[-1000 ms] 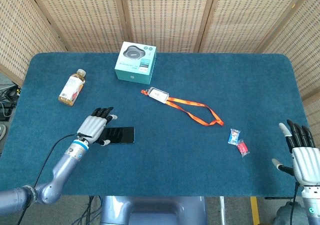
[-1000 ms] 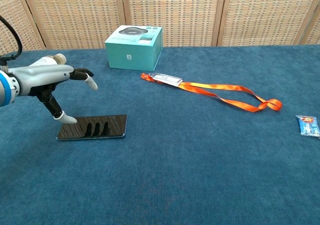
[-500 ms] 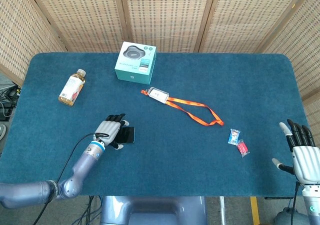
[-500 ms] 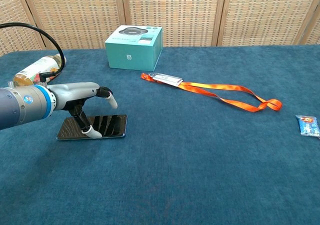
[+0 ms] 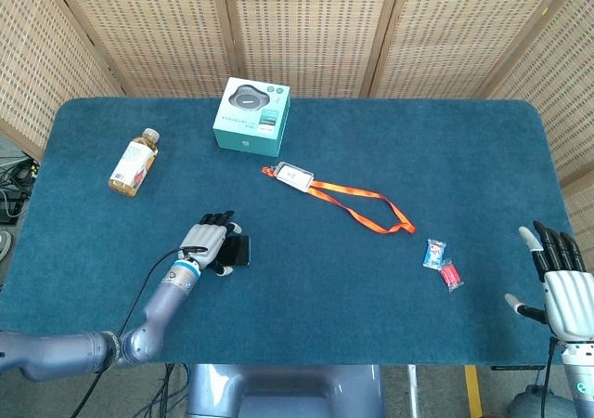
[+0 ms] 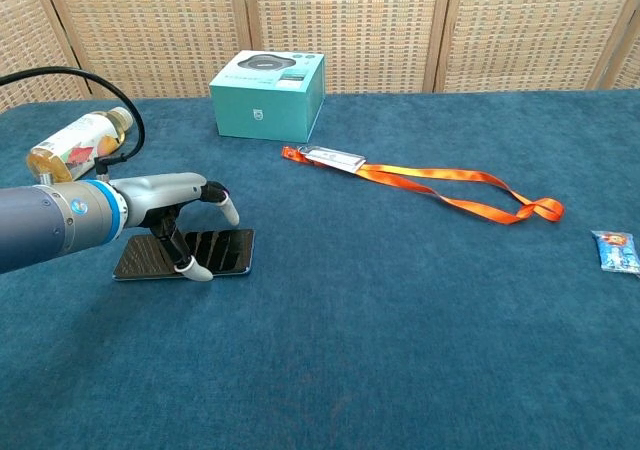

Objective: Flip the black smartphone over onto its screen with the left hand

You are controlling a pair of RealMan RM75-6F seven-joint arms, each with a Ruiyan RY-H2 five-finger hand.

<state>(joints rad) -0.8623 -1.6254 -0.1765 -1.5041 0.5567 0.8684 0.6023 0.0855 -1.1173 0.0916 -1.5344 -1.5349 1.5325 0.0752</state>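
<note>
One left hand [image 6: 170, 198] over black smartphone [image 6: 222, 251] — flat, thumb touching

Black smartphone [image 6: 215, 252] flat on cloth, seemingly face-up

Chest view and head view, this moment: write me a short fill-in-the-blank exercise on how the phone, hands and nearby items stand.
1. The left hand hovers over the black smartphone, which lies ____ on the table.
2. The box behind the orange lanyard is ____ in colour.
3. The bottle lies on its ____.
4. The right hand, near the table's edge, holds ____.

Missing words: flat; teal; side; nothing
</note>
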